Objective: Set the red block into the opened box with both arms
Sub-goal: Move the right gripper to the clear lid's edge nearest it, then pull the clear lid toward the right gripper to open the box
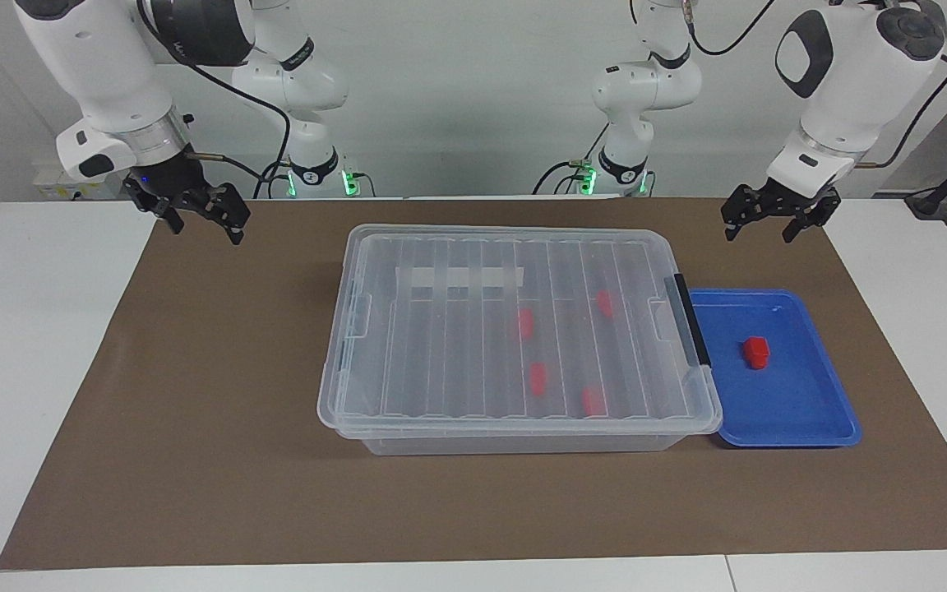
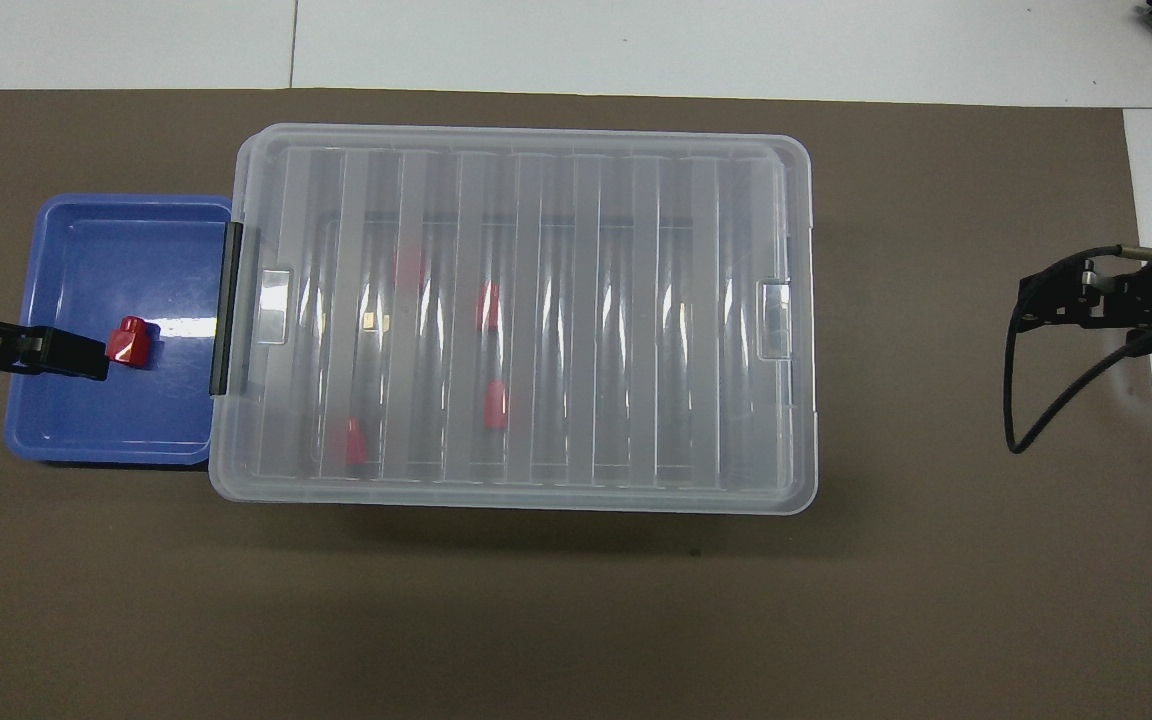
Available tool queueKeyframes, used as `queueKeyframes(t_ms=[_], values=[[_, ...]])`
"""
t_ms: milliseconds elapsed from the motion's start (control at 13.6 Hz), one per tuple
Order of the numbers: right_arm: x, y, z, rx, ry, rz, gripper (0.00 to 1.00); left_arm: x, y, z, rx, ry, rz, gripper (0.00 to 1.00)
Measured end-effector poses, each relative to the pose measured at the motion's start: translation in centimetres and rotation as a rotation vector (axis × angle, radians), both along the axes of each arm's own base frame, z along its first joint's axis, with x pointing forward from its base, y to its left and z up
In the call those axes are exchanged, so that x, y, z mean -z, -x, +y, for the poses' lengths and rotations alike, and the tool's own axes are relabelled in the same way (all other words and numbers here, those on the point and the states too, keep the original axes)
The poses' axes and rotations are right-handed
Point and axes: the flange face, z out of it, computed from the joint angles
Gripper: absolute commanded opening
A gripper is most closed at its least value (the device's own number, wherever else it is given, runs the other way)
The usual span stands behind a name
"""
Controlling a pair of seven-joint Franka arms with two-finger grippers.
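Observation:
One small red block (image 1: 755,351) (image 2: 128,340) lies in the blue tray (image 1: 810,411) (image 2: 86,430). The clear box (image 1: 342,362) (image 2: 806,330) sits mid-mat with its ribbed lid lying flat on it, black handle (image 1: 687,321) beside the tray. Through the lid I see several more red blocks (image 1: 525,323) inside. My left gripper (image 1: 759,233) (image 2: 61,352) hangs open in the air over the tray, touching nothing. My right gripper (image 1: 206,230) (image 2: 1036,303) hangs open over the mat at the right arm's end.
A brown mat (image 1: 194,411) covers the white table (image 1: 30,370). The tray touches the box's handle end, toward the left arm's end. Bare mat lies around the box on its other sides.

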Motion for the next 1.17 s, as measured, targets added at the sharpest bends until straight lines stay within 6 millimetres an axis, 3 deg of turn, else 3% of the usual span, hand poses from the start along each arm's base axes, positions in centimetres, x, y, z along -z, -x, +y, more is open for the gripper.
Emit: queueKeyframes(t_ms=[293, 513, 1173], values=[[-0.1, -0.2, 0.3, -0.006, 0.000, -0.017, 0.96, 0.0, 0.0, 0.0, 0.000, 0.000, 0.000, 1.00], [0.5, -0.8, 2.4, -0.012, -0.002, -0.062, 0.96, 0.0, 0.0, 0.0, 0.000, 0.000, 0.000, 1.00], [10.3, -3.2, 12.8, -0.065, -0.030, -0.142, 0.93, 0.0, 0.0, 0.0, 0.000, 0.000, 0.000, 1.00]])
